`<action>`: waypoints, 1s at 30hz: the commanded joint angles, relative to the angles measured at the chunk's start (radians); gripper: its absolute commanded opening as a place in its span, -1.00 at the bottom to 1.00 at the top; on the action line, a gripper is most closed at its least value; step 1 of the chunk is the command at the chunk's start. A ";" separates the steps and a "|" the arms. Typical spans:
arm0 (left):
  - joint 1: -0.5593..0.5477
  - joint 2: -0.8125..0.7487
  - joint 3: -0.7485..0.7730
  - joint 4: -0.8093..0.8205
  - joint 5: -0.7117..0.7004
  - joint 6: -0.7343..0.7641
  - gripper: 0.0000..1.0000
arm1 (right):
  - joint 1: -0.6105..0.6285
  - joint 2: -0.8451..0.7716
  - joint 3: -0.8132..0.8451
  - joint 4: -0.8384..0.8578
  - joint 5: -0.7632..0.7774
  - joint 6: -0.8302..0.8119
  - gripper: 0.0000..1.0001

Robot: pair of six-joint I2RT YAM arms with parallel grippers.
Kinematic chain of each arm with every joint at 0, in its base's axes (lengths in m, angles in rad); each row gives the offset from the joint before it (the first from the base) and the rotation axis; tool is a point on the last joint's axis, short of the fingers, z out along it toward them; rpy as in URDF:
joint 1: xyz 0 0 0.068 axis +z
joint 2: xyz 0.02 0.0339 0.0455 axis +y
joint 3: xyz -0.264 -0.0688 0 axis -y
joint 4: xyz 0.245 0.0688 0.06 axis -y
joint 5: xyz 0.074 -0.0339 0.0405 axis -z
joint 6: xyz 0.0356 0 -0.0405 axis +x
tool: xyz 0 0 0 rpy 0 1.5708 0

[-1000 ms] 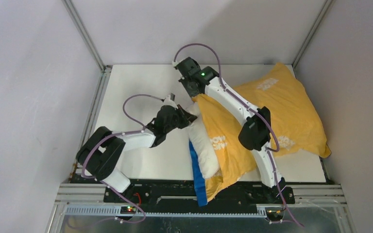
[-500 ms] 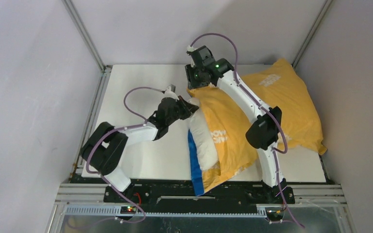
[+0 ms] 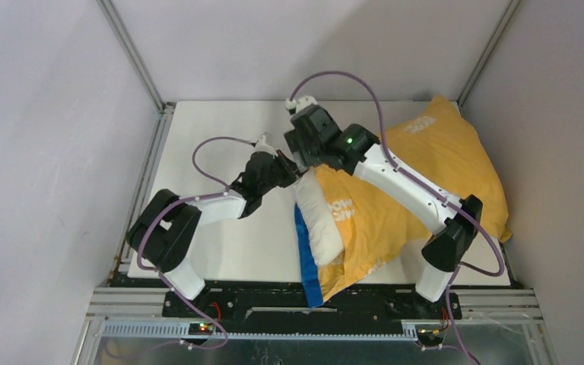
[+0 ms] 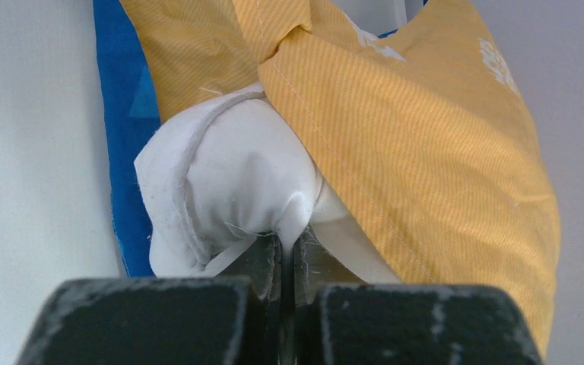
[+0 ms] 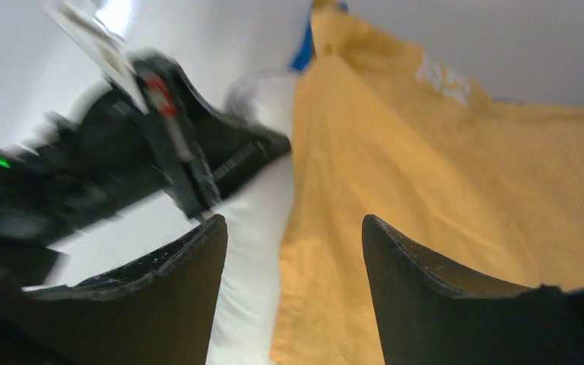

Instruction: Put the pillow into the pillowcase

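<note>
The white pillow (image 3: pixel 316 220) lies mostly inside the orange-yellow pillowcase (image 3: pixel 426 179), and only its left end sticks out of the mouth. The case's blue face (image 3: pixel 305 262) shows under that end. My left gripper (image 4: pixel 287 245) is shut on a pinch of the pillow's far corner (image 4: pixel 236 171), right beside the orange hem (image 4: pixel 365 129). My right gripper (image 5: pixel 294 228) hangs open just above the line where the pillow (image 5: pixel 255 228) meets the pillowcase (image 5: pixel 441 167), with nothing between its fingers. Its wrist (image 3: pixel 315 138) sits close behind the left gripper (image 3: pixel 289 169).
The white table (image 3: pixel 213 133) is bare to the left and behind the arms. Grey walls and metal frame posts close in three sides. The pillowcase's far right corner reaches the back right post (image 3: pixel 471 84). A black rail (image 3: pixel 236 304) runs along the near edge.
My right gripper has opened and let go of the pillowcase's edge, and its elbow has swung out to the right. The left gripper has kept its hold on the pillow's corner.
</note>
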 commanded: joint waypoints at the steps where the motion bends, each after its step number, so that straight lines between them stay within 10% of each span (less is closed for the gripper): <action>1: 0.010 -0.010 0.039 -0.010 0.044 0.001 -1.00 | 0.044 -0.098 -0.215 0.094 0.110 -0.050 0.38; 6: 0.041 -0.025 0.087 -0.083 0.072 0.002 -0.83 | 0.152 -0.186 -0.364 0.173 0.156 -0.114 0.42; 13: 0.121 -0.253 0.048 -0.398 0.007 0.061 0.62 | 0.255 -0.192 -0.433 0.203 0.181 -0.127 0.45; 30: 0.374 -0.606 -0.329 -0.507 0.027 0.036 0.89 | 0.252 0.272 -0.362 0.257 0.573 -0.185 0.73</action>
